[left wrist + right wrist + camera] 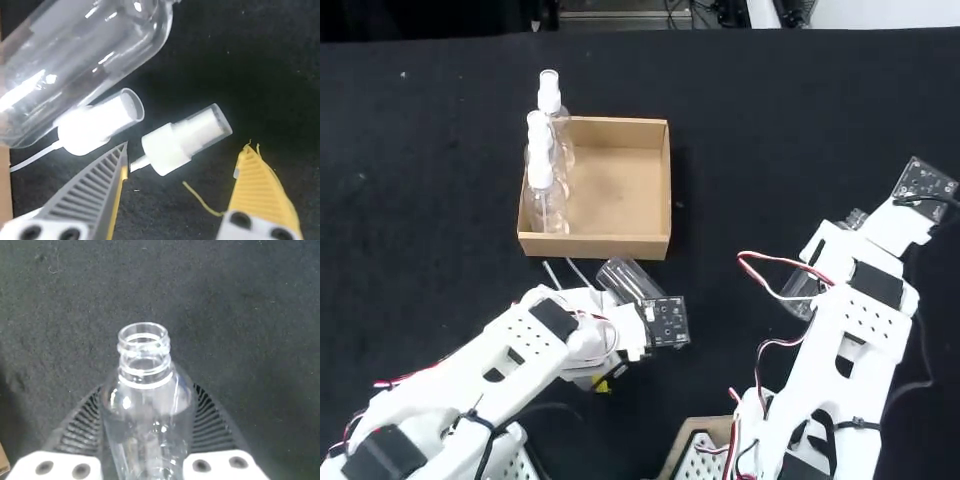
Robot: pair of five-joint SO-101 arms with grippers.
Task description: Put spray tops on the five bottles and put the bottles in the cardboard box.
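My left gripper (185, 150) hangs open just above the black mat, its grey and yellow fingers either side of a white spray top (182, 140) that lies there. A second spray top (97, 127) lies beside it, next to a clear capless bottle (75, 55) on its side. In the high view that bottle (625, 278) rests just in front of the cardboard box (620, 242). My right gripper (150, 390) is shut on another clear bottle (144, 375) with an uncapped neck, held over the mat at the right (800, 290). Three bottles with spray tops (545, 190) stand along the box's left wall.
The left arm (530, 345) stretches from the front left toward the box. The right arm (850, 320) stands at the front right. A piece of cardboard (705, 430) shows between the arm bases. Black mat covers the table around the box.
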